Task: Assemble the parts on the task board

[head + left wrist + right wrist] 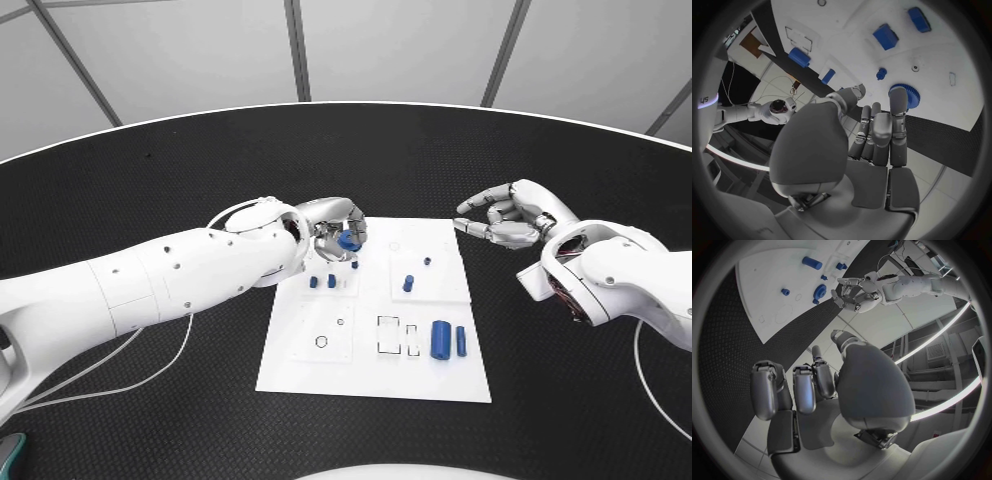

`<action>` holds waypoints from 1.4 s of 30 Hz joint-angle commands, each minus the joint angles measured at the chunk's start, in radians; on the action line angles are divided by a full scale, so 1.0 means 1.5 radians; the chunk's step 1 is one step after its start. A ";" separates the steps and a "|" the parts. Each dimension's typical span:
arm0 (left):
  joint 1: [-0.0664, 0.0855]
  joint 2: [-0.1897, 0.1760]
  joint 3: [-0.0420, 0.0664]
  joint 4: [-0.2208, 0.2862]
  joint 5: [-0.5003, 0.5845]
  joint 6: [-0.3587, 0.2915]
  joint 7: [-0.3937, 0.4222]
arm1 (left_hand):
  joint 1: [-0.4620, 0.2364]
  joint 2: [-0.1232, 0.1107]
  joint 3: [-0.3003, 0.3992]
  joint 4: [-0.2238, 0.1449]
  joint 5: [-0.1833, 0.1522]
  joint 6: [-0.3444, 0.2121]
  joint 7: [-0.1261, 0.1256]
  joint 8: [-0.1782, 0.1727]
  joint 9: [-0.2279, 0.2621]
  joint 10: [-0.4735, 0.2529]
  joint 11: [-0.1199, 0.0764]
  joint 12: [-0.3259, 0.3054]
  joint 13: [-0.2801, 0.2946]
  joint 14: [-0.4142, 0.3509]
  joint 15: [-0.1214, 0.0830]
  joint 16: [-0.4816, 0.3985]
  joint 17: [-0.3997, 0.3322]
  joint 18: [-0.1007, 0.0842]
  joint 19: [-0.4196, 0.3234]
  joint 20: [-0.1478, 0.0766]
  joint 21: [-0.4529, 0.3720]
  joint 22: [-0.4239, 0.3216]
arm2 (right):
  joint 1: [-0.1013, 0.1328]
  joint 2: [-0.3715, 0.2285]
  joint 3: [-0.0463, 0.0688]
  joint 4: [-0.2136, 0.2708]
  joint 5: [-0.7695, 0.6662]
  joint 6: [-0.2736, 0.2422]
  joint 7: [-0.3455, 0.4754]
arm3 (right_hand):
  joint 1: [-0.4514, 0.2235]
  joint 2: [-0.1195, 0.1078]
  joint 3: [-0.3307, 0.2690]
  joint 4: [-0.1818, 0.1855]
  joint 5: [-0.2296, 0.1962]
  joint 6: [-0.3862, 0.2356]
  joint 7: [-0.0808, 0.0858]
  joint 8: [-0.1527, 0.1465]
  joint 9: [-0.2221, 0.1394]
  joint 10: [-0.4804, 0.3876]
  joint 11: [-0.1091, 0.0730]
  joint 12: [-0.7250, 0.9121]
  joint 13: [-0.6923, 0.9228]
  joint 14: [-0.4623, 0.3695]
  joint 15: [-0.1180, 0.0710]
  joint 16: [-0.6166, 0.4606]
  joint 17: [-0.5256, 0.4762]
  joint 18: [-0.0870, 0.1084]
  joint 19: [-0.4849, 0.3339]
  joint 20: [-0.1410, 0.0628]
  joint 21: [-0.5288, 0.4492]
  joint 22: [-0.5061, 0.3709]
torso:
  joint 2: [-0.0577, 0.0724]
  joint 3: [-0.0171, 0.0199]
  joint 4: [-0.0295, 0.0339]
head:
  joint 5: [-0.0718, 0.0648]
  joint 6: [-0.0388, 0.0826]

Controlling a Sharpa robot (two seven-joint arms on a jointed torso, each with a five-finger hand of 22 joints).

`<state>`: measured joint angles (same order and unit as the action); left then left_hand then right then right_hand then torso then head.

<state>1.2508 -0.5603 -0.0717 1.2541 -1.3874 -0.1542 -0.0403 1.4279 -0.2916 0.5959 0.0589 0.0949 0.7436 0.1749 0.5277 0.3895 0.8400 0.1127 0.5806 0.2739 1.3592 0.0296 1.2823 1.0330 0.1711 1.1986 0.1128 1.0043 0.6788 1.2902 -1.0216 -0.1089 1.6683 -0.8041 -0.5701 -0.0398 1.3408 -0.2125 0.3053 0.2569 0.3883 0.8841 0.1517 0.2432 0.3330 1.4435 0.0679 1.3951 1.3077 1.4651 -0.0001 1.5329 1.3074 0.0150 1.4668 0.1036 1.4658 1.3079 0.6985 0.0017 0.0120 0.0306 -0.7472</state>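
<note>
Progress looks partial: I see my left hand (329,228) close to a blue gear (348,240) on the far left of the task board (296,370), right hand (508,218) off its right edge loosely curled, empty; loose blue parts (450,340) remain.

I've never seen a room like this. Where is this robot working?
Probably a robot test lab: a round black table, a white task board with small blue parts, and grey panelled walls behind.

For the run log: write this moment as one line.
left hand: holds nothing, near blue gear on task board | right hand: curled, holds nothing, beside board | other blue parts: on board
</note>
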 commanded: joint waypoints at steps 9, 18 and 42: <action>-0.011 0.017 -0.002 -0.022 -0.077 -0.007 0.002 | -0.019 0.002 0.002 -0.022 0.001 0.022 -0.004 -0.007 -0.011 0.007 -0.003 -0.024 -0.025 0.036 -0.002 0.044 0.042 -0.020 0.048 0.000 0.084 0.108 | 0.000 0.000 0.000 0.001 0.000 -0.001 0.001 | 0.000 -0.002 0.001 0.002 0.005 0.002 0.002 0.004 -0.001 -0.002 -0.001 0.001 0.066 0.056 -0.006 -0.003 0.115 0.009 0.036 -0.006 0.001 0.118 | 0.001 -0.0004 0.0021 | -0.003 0.001; -0.013 0.026 -0.002 -0.033 -0.102 -0.001 0.007 | -0.028 0.001 0.010 -0.028 0.000 0.036 -0.007 -0.009 -0.016 0.023 -0.005 -0.029 -0.035 0.046 -0.004 0.053 0.044 -0.027 0.065 -0.001 0.116 0.148 | 0.000 0.000 0.000 0.002 0.000 -0.001 0.001 | 0.000 -0.002 0.001 0.002 0.005 0.002 0.002 0.004 -0.001 -0.002 -0.001 0.001 0.066 0.056 -0.006 -0.003 0.115 0.009 0.036 -0.006 0.001 0.118 | 0.001 -0.0004 0.0015 | -0.005 -0.001; -0.026 0.043 -0.003 -0.051 -0.119 -0.007 -0.012 | -0.072 0.000 -0.046 -0.050 -0.001 0.046 -0.012 -0.010 -0.007 0.051 -0.013 -0.021 -0.033 0.063 -0.010 0.069 0.059 -0.039 0.092 -0.008 0.165 0.218 | 0.000 0.000 0.000 0.006 0.000 -0.001 0.001 | 0.005 -0.002 0.004 0.002 0.030 0.002 0.002 0.005 -0.002 -0.001 -0.001 0.002 0.067 0.056 -0.006 -0.003 0.116 0.009 0.036 -0.007 0.001 0.118 | -0.001 0.0002 0.0019 | -0.008 -0.006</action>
<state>1.2134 -0.4969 -0.0763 1.1790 -1.5656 -0.1658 -0.0571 1.3285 -0.2891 0.5306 -0.0161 0.0950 0.8065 0.1589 0.5161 0.3790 0.9096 0.0926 0.5446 0.2242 1.4474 0.0129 1.3825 1.1208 0.1249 1.3315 0.1011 1.2491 1.0033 1.2897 -1.0216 -0.1089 1.6767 -0.8041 -0.5714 -0.0385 1.3409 -0.2125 0.3081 0.2597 0.4297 0.8841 0.1517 0.2476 0.3310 1.4435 0.0679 1.3951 1.3074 1.4651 -0.0001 1.5329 1.3081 0.0149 1.4631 0.1000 1.4658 1.3076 0.6979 0.0022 0.0143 0.0190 -0.7551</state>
